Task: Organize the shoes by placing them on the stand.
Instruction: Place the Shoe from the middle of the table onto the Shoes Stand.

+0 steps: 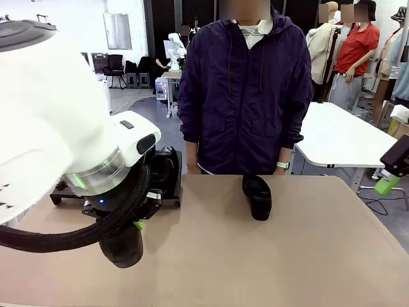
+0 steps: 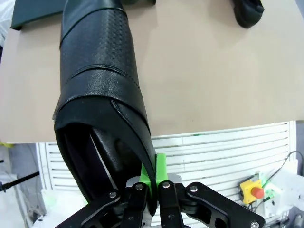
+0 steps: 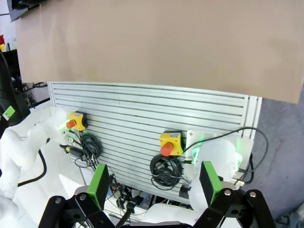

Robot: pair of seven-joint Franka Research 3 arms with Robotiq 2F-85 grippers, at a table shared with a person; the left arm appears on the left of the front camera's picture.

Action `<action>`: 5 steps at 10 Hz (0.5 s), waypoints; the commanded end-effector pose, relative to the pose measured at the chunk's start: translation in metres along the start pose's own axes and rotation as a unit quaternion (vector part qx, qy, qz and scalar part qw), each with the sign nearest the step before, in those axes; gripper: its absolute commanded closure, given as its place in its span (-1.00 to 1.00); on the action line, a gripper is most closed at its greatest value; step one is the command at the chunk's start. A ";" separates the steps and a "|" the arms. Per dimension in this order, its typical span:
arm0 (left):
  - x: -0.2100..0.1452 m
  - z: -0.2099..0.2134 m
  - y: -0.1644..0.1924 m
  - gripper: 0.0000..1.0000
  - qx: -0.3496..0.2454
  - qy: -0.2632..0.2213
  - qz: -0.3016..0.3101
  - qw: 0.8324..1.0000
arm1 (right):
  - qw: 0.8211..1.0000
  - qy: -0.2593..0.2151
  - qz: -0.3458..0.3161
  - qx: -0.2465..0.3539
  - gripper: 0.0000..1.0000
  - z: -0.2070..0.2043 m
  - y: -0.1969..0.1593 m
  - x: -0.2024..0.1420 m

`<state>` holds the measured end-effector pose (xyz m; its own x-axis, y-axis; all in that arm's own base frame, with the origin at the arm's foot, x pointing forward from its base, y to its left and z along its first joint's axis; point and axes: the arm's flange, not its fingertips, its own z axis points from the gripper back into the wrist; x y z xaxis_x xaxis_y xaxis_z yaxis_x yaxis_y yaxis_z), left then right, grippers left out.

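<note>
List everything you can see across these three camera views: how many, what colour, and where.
shoes: four, glossy black; one in the left gripper at the table's near left, one lying on the table in front of the person, two on the stand, partly hidden by the arm
stand: one, matte black, far left of the table
table: one, tan
emergency-stop boxes: two, yellow with red buttons, on the slatted panel
slatted panel: one, silver, below the table's near edge
person: one, purple jacket, far side
left gripper: shut on the held shoe's rim
right gripper: open, green pads
</note>
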<state>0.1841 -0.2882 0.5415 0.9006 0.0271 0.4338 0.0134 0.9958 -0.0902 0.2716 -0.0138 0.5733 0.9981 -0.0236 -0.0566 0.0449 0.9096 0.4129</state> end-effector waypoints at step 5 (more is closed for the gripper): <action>0.080 0.000 0.110 1.00 -0.044 -0.107 -0.036 0.993 | 1.000 0.002 0.012 0.009 -1.00 0.004 0.001 0.001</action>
<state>0.2255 -0.2229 0.5616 0.8420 0.0422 0.5379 0.0161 0.9945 -0.1032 0.2716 -0.0139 0.5733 0.9981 -0.0237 -0.0567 0.0450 0.9095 0.4132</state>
